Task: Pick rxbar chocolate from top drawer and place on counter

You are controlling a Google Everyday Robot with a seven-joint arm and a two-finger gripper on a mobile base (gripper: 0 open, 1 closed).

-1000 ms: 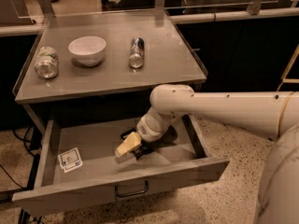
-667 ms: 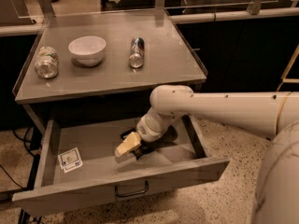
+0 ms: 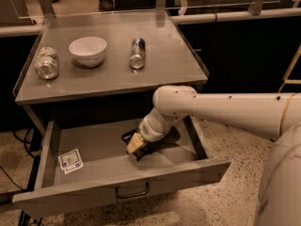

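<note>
The top drawer is pulled open below the counter. My gripper reaches down into the drawer's middle, close to its floor. A small black object, probably the rxbar chocolate, pokes out just behind and to the left of the gripper; most of it is hidden by the gripper. I cannot tell whether the gripper touches it.
A white-and-blue square card lies at the drawer's left. On the counter are a drink can on its side, a white bowl and a can lying down. My white arm crosses the drawer's right side.
</note>
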